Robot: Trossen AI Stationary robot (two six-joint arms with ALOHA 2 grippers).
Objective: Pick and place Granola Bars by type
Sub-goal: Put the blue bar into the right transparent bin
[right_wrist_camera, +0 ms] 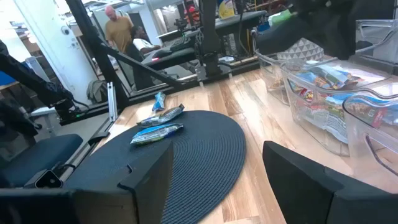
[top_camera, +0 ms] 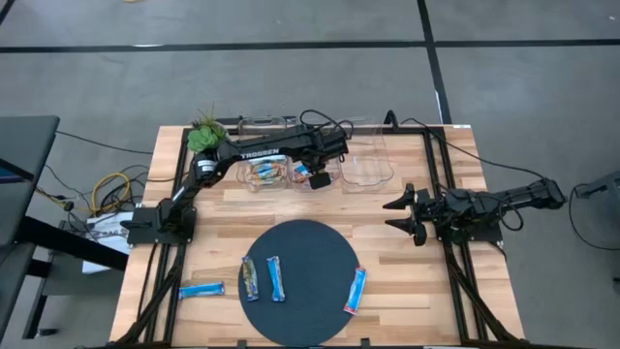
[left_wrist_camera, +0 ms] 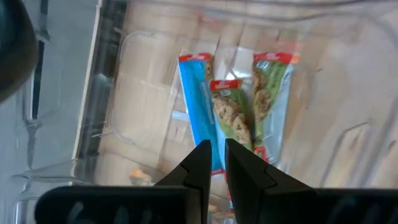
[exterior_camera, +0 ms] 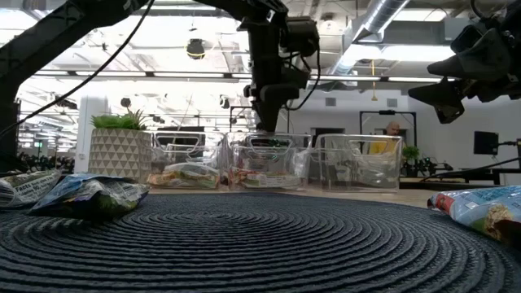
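Note:
My left gripper [top_camera: 318,178] reaches over the middle one of three clear bins [top_camera: 312,184] at the table's far side, its fingers [left_wrist_camera: 217,165] shut to a thin slit above a bright blue granola bar [left_wrist_camera: 198,106]. Two green-brown bars [left_wrist_camera: 235,118] lie on the bin's floor beside it. Three more bars [top_camera: 277,279] lie flat on the round dark mat [top_camera: 300,281], and a blue one [top_camera: 201,289] lies on the wood left of it. My right gripper [top_camera: 407,215] waits open at the table's right side [right_wrist_camera: 217,186]. My left gripper holds nothing between its two fingertips, coming steeply from above over the bin. The bar lies clear of the fingers in the bin, next to the two green-brown bars.
A potted plant [top_camera: 204,134] stands at the far left corner. The left bin [top_camera: 262,174] holds brown-orange bars; no bar shows in the right bin [top_camera: 368,167]. Cables run along the table's far edge. Bare wood lies between the mat and the bins.

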